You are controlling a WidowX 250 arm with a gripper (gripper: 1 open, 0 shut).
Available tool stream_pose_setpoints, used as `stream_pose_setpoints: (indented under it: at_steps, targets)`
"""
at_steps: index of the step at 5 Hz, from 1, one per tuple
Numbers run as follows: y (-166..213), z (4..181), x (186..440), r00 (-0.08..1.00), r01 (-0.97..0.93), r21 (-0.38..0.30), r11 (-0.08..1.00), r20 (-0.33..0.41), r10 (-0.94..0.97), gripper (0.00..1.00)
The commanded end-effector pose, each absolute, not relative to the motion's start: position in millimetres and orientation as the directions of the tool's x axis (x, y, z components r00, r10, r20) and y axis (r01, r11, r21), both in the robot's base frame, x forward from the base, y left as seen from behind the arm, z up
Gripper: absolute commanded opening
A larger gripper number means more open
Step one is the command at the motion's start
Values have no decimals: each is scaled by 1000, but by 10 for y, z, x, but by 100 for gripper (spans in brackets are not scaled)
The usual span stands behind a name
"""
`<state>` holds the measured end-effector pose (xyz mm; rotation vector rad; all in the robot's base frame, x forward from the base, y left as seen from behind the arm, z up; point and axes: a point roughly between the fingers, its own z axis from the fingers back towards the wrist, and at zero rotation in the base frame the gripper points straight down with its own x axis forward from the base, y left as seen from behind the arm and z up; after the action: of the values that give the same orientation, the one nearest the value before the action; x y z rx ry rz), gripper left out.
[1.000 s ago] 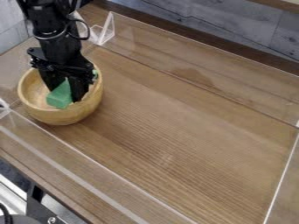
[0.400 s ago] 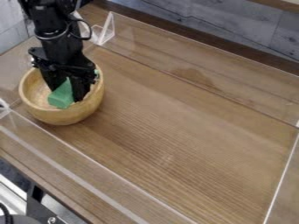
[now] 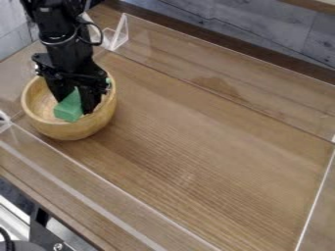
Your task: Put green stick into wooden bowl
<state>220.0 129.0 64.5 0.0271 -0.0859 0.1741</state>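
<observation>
The wooden bowl [image 3: 39, 122] sits at the left of the table, round and light tan. Directly above its hollow hangs my black gripper [image 3: 76, 98], pointing straight down. Its fingers are shut on the green stick [image 3: 66, 107], a mint-green bar whose lower end reaches down into the bowl. The stick's upper part is hidden between the fingers, and I cannot tell whether its tip touches the bowl's floor.
A wooden tabletop [image 3: 197, 137] is ringed by low clear acrylic walls [image 3: 144, 211]. A clear bracket [image 3: 120, 34] stands at the back left behind the arm. A grey plank wall runs along the back.
</observation>
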Motion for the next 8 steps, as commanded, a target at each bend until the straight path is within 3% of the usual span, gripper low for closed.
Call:
stream_pose_setpoints:
  at_steps: [1,4,5,6,8]
  targets:
    - [1292,735,2265,978,-170,38,985,126,164,0]
    - [1292,703,2266,977,-178,39,983,125,171,0]
    - [1274,734,2280,977,-181,36,983,120,175,100]
    - [1226,815,2300,976,-185,32,982,119,180,100]
    - [1221,782,2314,976,-190,35,981,119,185,100]
